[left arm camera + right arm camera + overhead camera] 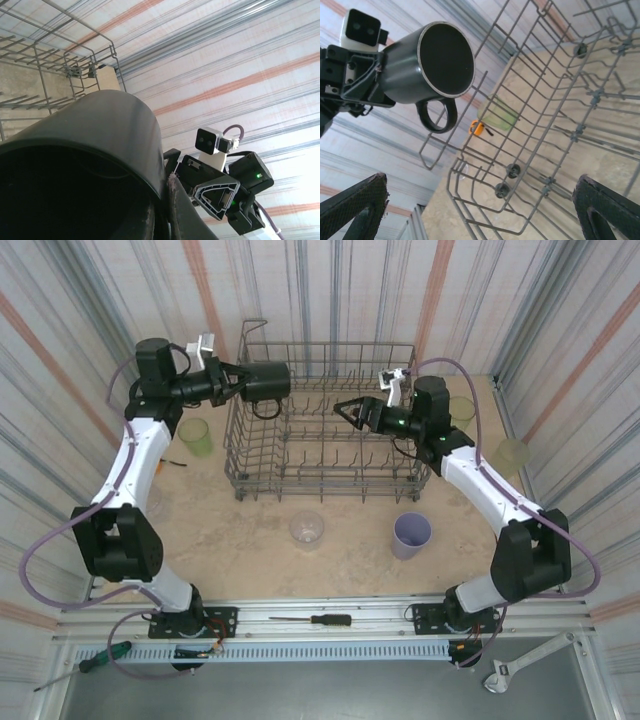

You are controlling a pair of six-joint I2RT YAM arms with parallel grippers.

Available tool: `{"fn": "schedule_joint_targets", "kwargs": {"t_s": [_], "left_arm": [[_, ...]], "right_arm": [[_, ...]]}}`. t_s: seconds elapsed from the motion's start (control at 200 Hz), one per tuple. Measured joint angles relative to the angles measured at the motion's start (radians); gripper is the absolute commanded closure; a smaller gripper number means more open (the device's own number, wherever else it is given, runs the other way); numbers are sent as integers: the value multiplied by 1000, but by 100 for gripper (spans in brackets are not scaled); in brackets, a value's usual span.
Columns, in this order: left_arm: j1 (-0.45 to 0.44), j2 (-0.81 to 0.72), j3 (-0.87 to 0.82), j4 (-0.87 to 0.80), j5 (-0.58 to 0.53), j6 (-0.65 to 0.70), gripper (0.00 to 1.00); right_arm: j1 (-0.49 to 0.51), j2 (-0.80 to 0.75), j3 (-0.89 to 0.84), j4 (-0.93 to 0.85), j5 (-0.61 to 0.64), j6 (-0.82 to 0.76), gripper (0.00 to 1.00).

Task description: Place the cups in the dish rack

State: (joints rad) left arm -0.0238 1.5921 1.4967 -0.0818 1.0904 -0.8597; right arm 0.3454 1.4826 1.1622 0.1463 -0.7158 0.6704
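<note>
Mug (265,382) is clenched in your left hand (238,383), lying on its side above the far-left corner of the rack (240,455), which sits toward the counter's (250,560) far edge. Your right hand (345,410) hangs released, jaws wide, over the rack's right half. A clear cup (307,529) and a lavender cup (411,535) stand mid-counter, a green tumbler (196,436) just left of the rack.

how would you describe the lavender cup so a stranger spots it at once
Start at the big grey wire dish rack. Just off its near right corner stands the lavender cup. It is opaque purple, while the clear cup to its left is see-through.
</note>
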Motion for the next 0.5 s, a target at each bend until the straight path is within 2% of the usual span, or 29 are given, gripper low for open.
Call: {"fn": "schedule_joint_targets", "kwargs": {"t_s": [0.215,0.501], "left_arm": [[-6,7,-22,118,81,-45,100],[-12,23,-76,220,125,-98,100]], "right_arm": [[29,91,34,75,-20,55,1],[77,222,106,288,-68,163,1]]}}
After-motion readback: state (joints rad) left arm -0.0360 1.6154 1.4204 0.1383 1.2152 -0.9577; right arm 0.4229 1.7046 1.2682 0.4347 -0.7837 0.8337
